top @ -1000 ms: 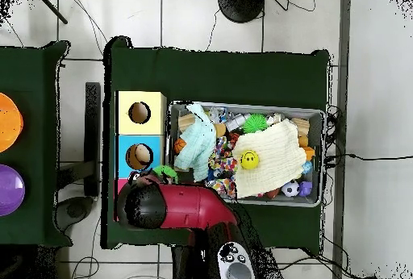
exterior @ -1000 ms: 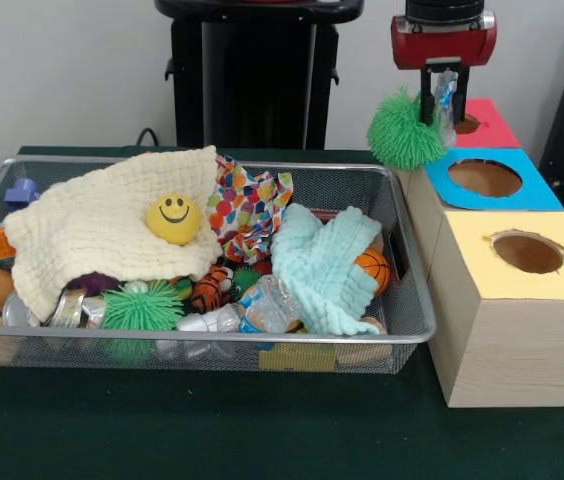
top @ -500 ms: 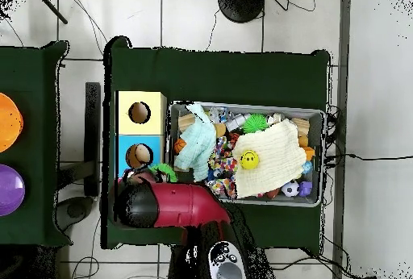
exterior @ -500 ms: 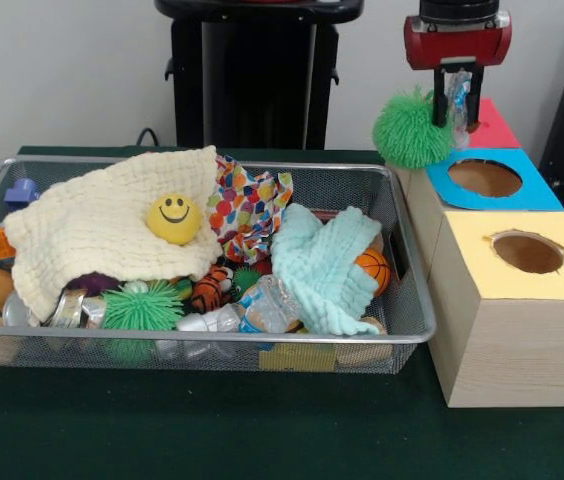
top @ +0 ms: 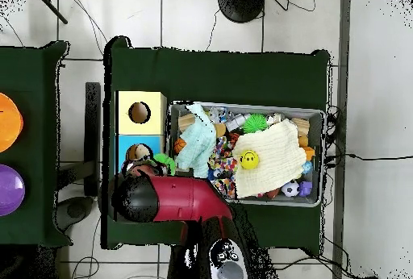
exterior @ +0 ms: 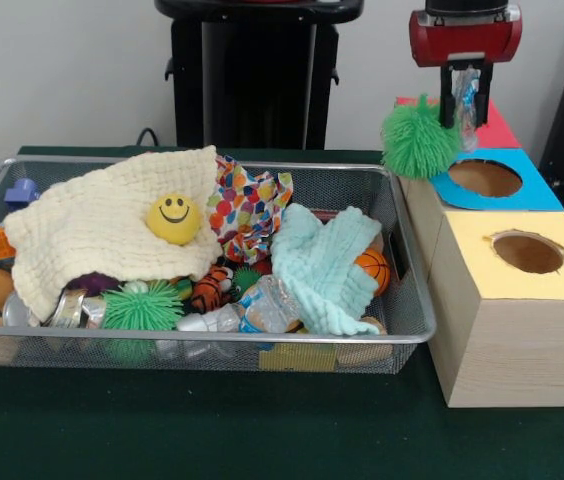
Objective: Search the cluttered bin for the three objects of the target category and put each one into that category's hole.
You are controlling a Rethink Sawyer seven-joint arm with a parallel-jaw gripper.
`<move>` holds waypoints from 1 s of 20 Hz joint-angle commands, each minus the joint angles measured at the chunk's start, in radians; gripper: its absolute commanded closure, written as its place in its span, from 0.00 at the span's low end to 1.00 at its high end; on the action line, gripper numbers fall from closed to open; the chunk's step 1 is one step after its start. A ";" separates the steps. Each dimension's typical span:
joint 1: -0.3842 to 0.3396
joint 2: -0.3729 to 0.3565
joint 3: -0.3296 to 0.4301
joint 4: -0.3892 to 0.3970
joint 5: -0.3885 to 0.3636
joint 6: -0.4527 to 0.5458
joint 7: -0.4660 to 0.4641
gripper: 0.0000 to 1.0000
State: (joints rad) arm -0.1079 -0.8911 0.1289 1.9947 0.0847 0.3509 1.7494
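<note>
My gripper [exterior: 462, 108] is shut on a crushed clear bottle with a blue label [exterior: 470, 95], held above the far edge of the blue-topped box [exterior: 532, 195], just behind its round hole [exterior: 484, 177]. A green spiky ball [exterior: 419, 138] hangs against the gripper's left side; how it is caught I cannot tell. The wire mesh bin [exterior: 407, 335] lies to the left, with another clear bottle [exterior: 262, 308] at its front. In the overhead view the arm's head [top: 141, 197] hides the gripper; the blue box's hole [top: 139, 151] and the green ball [top: 165, 163] show beside it.
A red-topped box [exterior: 497, 128] stands behind the blue one and a yellow-topped box [exterior: 522, 300] in front. The bin holds a cream cloth [exterior: 102, 230], a yellow smiley ball [exterior: 174, 218], a pale green cloth [exterior: 322, 265], a spotted cloth [exterior: 247, 205] and several toys.
The gripper has moved slightly right in the front view, carrying the bottle and the green spiky ball, still over the blue box's far edge.
</note>
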 commanded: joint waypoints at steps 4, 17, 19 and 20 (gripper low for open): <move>0.027 0.080 -0.050 -0.093 -0.035 -0.037 0.139 1.00; 0.003 0.108 -0.010 -0.047 -0.008 -0.111 0.138 1.00; 0.001 0.106 -0.004 -0.042 -0.005 -0.112 0.139 1.00; -0.001 0.107 -0.001 -0.039 -0.004 -0.113 0.139 1.00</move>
State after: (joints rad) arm -0.0775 -0.8102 0.0824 1.9556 0.0849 0.2785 1.7494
